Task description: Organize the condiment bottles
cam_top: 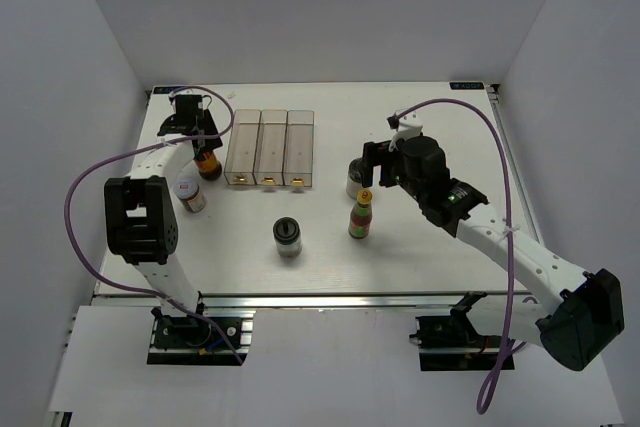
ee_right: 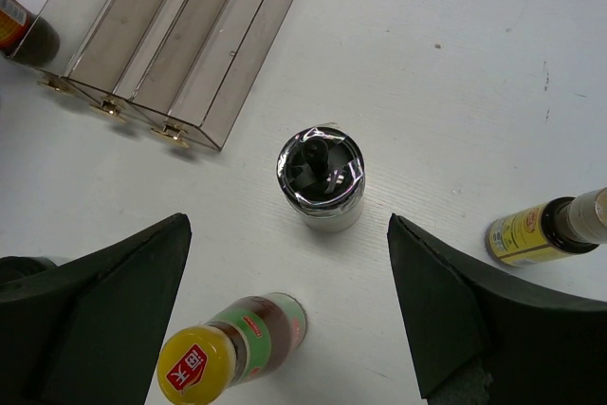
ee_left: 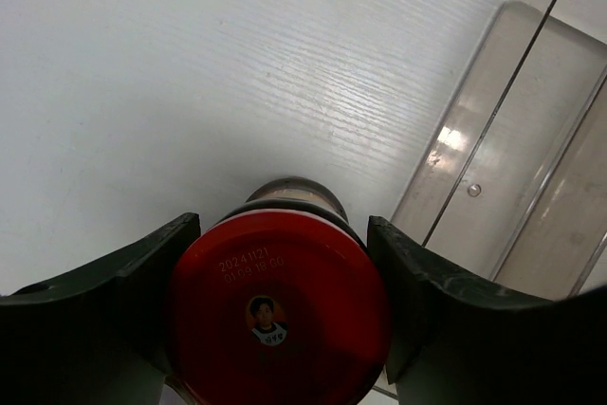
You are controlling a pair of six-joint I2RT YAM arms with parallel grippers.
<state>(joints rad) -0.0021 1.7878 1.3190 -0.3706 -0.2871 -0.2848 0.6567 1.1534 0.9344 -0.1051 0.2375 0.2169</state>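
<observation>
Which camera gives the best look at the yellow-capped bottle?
Right wrist: the yellow-capped bottle is close and large, with its red cap print and its label visible from above. The top external view shows it small but whole, standing upright in front of the right arm. The left wrist view does not show it.

Left hand point(ee_left: 283, 234) clamped, right hand point(ee_right: 286, 234) spread wide (pointing more sideways than down)

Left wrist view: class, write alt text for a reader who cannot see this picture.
The left hand is shut on a red-capped bottle seen from above, its red cap filling the lower centre between two dark fingers. A clear plastic rack stands to the right on the white table.
</observation>
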